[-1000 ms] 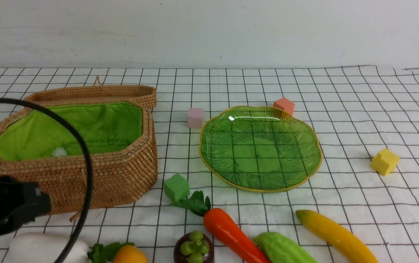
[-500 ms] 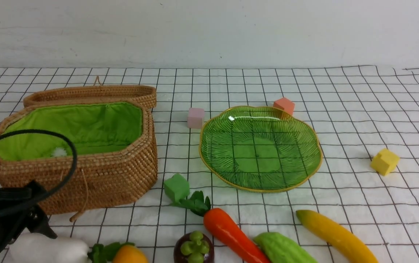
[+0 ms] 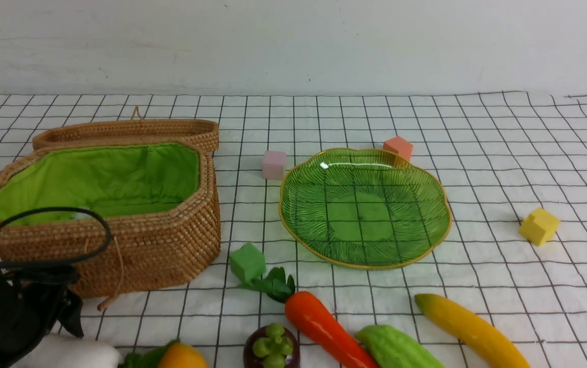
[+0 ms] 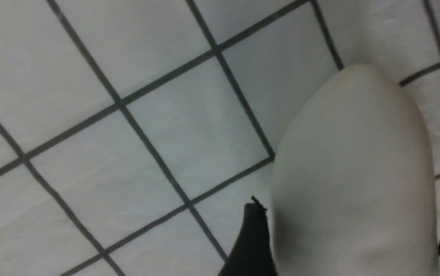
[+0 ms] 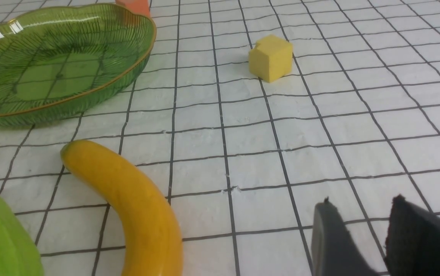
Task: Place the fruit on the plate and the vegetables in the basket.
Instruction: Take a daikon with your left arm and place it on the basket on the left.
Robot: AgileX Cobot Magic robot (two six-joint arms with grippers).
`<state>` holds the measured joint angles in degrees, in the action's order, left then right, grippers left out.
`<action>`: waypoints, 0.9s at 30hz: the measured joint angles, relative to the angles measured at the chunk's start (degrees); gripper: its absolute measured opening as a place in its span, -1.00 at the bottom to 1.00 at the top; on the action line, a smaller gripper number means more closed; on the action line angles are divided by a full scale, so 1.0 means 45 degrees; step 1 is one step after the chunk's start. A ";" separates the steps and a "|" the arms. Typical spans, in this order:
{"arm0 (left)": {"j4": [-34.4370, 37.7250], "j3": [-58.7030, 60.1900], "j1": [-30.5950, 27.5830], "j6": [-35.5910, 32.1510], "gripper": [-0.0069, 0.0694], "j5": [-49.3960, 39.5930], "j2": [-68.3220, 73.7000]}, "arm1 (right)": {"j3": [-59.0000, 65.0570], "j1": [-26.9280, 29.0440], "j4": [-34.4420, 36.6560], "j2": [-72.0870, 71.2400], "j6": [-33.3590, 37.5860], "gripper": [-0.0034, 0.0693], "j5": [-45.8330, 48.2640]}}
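Before the basket (image 3: 119, 240), at the worktop's (image 3: 503, 133) near left, my left wrist view showed the left pincer (image 4: 352, 230) spread wide astride the radish (image 4: 354, 153) lying there. My right wrist view had the right pincer (image 5: 362, 218) narrowly parted, empty, near the banana (image 5: 128, 195).

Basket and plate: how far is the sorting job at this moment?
Done: nothing yet. No vegetable shows in the basket and the plate is bare. In hand: the left gripper, jaws open, straddles the white radish, which lies on the cloth. Left: radish, carrot and gourd go to the basket; mango, mangosteen and banana go to the plate. The right gripper is open and holds nothing.
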<state>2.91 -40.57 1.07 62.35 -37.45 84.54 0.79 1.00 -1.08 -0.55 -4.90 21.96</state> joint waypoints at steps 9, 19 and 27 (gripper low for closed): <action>0.0582 -0.0016 0.0000 -0.1836 0.52 -0.0458 -0.0516 | 0.0000 0.0000 0.0000 0.0000 0.0000 -0.25 0.0000; 0.0529 -0.3730 0.0000 -0.2763 0.52 -0.3225 -0.3391 | 0.0000 0.0000 0.0000 0.0000 0.0000 -0.25 0.0000; -0.0465 -0.7908 0.0000 -0.1499 0.52 -0.3315 -0.1322 | 0.0000 0.0000 0.0000 0.0000 0.0000 -0.25 0.0000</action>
<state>0.81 -76.16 1.07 55.61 -52.37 78.60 0.79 1.00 -1.08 -0.55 -4.90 21.96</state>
